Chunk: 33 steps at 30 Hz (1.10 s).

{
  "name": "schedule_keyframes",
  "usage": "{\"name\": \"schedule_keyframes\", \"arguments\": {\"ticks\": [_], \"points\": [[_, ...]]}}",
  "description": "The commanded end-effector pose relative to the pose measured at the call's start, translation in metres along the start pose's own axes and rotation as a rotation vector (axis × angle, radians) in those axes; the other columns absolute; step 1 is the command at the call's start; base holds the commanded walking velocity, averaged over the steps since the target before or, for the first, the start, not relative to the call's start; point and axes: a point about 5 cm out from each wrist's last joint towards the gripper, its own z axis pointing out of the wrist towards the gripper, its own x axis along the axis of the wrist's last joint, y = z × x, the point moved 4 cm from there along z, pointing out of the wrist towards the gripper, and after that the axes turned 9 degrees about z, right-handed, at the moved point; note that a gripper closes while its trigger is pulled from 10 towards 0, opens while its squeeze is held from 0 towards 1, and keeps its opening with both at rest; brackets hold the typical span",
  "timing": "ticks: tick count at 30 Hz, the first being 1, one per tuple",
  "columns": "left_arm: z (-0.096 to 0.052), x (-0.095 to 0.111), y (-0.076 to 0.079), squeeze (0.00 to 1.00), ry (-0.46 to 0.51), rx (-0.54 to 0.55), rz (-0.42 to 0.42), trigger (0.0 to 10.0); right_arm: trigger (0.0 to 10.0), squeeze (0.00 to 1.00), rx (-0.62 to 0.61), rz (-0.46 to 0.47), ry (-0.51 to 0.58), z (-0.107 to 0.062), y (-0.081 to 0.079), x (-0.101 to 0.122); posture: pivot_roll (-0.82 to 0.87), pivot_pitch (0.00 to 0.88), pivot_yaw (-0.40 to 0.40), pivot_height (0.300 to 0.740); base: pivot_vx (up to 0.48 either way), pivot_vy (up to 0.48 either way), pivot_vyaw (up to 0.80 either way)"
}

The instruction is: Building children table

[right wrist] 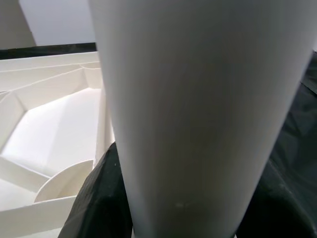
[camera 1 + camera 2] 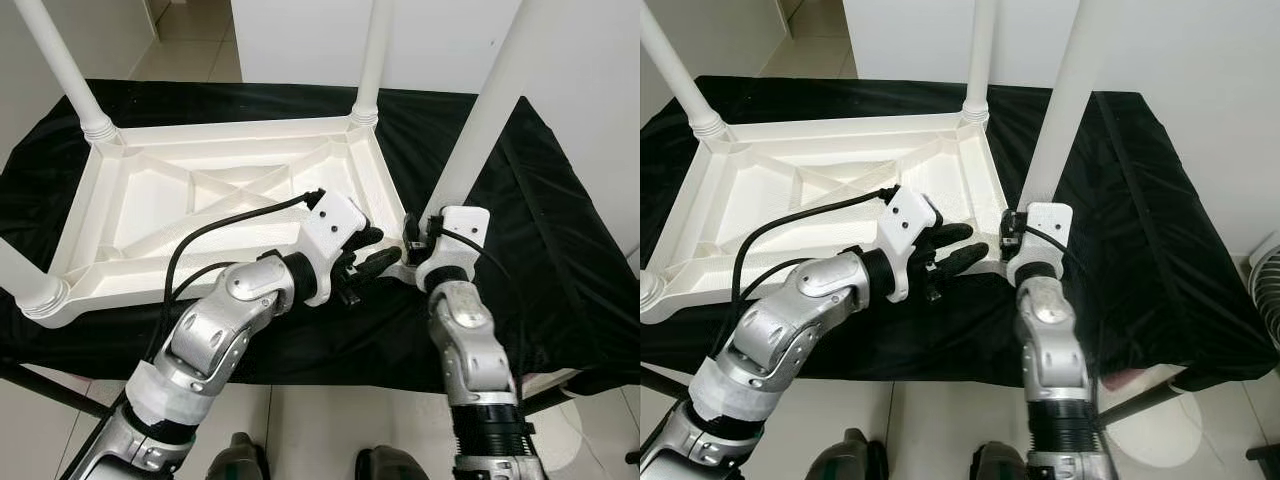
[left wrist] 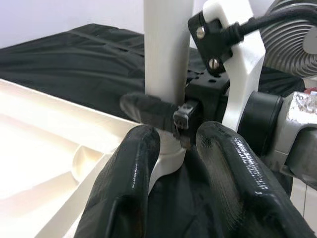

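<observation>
A white plastic children's table (image 2: 200,200) lies upside down on a black cloth. Its near right leg (image 2: 490,110) stands upright in the corner socket. My right gripper (image 2: 415,245) is shut on that leg just above the socket. One of its black fingers (image 3: 148,110) wraps across the leg (image 3: 166,49) in the left wrist view. My left gripper (image 2: 385,250) is open, its two fingers pointing at the base of the same leg from the table's side, close to it but not gripping. The leg (image 1: 198,114) stands very close in the right wrist view.
Three more legs stand in the other corners: far left (image 2: 60,70), far right (image 2: 372,55), near left (image 2: 25,280). The black cloth (image 2: 560,230) covers a work surface with its front edge near my arms. A fan (image 2: 1265,280) stands on the floor at right.
</observation>
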Motion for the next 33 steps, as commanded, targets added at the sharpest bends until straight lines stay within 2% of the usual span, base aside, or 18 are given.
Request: {"name": "schedule_keyframes", "arguments": {"ticks": [1, 2, 3, 5, 6, 7, 9, 11, 13, 16, 17, 18, 19, 20, 22, 26, 30, 33], "points": [[0.001, 0.003, 0.002, 0.0, 0.012, -0.002, 0.0, 10.0, 0.0, 0.0, -0.101, -0.005, -0.086, -0.002, 0.022, -0.017, -0.05, 0.067, 0.035, 0.74, 0.0, 0.0, 0.0], [0.001, 0.003, 0.002, 0.0, 0.012, -0.002, 0.0, 10.0, 0.0, 0.0, -0.101, -0.005, -0.086, -0.002, 0.022, -0.017, -0.05, 0.067, 0.035, 0.74, 0.0, 0.0, 0.0], [0.002, 0.005, 0.002, 0.0, 0.017, -0.001, 0.003, 10.0, 10.0, 0.0, -0.056, 0.001, -0.097, -0.001, 0.019, -0.018, -0.05, 0.07, 0.034, 0.74, 0.0, 0.0, 0.0], [0.002, 0.006, 0.0, 0.0, 0.019, 0.006, 0.005, 10.0, 10.0, 0.0, -0.01, -0.004, -0.099, 0.0, 0.018, -0.018, -0.05, 0.074, 0.028, 0.74, 0.0, 0.0, 0.0], [0.0, 0.006, -0.002, 0.0, 0.019, 0.015, 0.009, 10.0, 10.0, 1.0, 0.074, 0.0, -0.088, 0.003, 0.013, -0.014, -0.04, 0.082, 0.014, 0.74, 0.0, 0.0, 0.0], [0.0, 0.006, -0.002, 0.0, 0.019, 0.015, 0.009, 10.0, 10.0, 1.0, 0.074, 0.0, -0.088, 0.003, 0.013, -0.014, -0.04, 0.082, 0.014, 0.74, 0.0, 0.0, 0.0], [-0.003, 0.006, -0.004, 0.0, 0.018, 0.028, 0.002, 10.0, 10.0, 1.0, 0.195, 0.005, -0.073, 0.006, 0.005, -0.006, -0.04, 0.081, 0.01, 0.74, 0.0, 0.0, 0.0], [-0.003, 0.006, -0.004, 0.0, 0.018, 0.028, 0.002, 10.0, 10.0, 1.0, 0.195, 0.005, -0.073, 0.006, 0.005, -0.006, -0.04, 0.081, 0.01, 0.74, 0.0, 0.0, 0.0], [-0.004, 0.005, -0.005, 0.0, 0.017, 0.045, 0.005, 10.0, 10.0, 1.0, 0.328, -0.007, -0.057, 0.007, -0.001, 0.005, -0.03, 0.068, -0.014, 0.74, 0.0, 0.0, 0.0], [-0.003, 0.005, -0.008, 0.0, 0.021, 0.055, 0.004, 10.0, 10.0, 1.0, 0.372, -0.034, -0.057, 0.009, -0.001, 0.008, -0.04, 0.07, -0.012, 0.74, 0.0, 0.0, 0.0], [-0.002, 0.005, -0.008, 0.0, 0.019, 0.062, 0.009, 10.0, 10.0, 0.36, 0.435, -0.079, -0.063, 0.011, 0.0, 0.01, -0.04, 0.06, -0.012, 0.74, 0.0, 0.0, 0.0], [-0.002, 0.005, -0.008, 0.0, 0.019, 0.062, 0.009, 10.0, 10.0, 0.36, 0.435, -0.079, -0.063, 0.011, 0.0, 0.01, -0.04, 0.06, -0.012, 0.74, 0.0, 0.0, 0.0], [0.0, 0.005, -0.008, 0.0, 0.023, 0.063, 0.006, 10.0, 10.0, 0.0, 0.479, -0.111, -0.052, 0.011, 0.001, 0.013, -0.04, 0.06, -0.013, 0.74, 0.0, 0.0, 0.0], [0.001, 0.006, -0.005, 0.0, 0.024, 0.052, 0.011, 10.0, 10.0, 0.0, 0.55, -0.144, -0.042, 0.01, 0.0, 0.015, -0.04, 0.069, -0.01, 0.74, 0.0, 0.0, 0.0], [0.001, 0.006, -0.005, 0.0, 0.024, 0.052, 0.011, 10.0, 10.0, 0.0, 0.55, -0.144, -0.042, 0.01, 0.0, 0.015, -0.04, 0.069, -0.01, 0.74, 0.0, 0.0, 0.0], [0.001, 0.007, -0.001, 0.0, 0.026, 0.029, 0.003, 10.0, 10.0, 0.0, 0.668, -0.2, -0.034, 0.013, -0.002, 0.02, -0.04, 0.086, 0.005, 0.74, 0.0, 0.0, 0.0], [0.001, 0.007, -0.001, 0.0, 0.026, 0.026, -0.003, 10.0, 10.0, 0.0, 0.684, -0.207, -0.039, 0.015, -0.002, 0.019, -0.04, 0.087, 0.008, 0.74, 0.0, 0.0, 0.0], [0.0, 0.004, 0.002, 0.0, 0.014, 0.011, -0.006, 10.0, 10.0, 0.0, 0.742, -0.226, -0.08, 0.015, -0.003, 0.009, -0.04, 0.089, 0.013, 0.74, 0.0, 0.0, 0.0]]}}
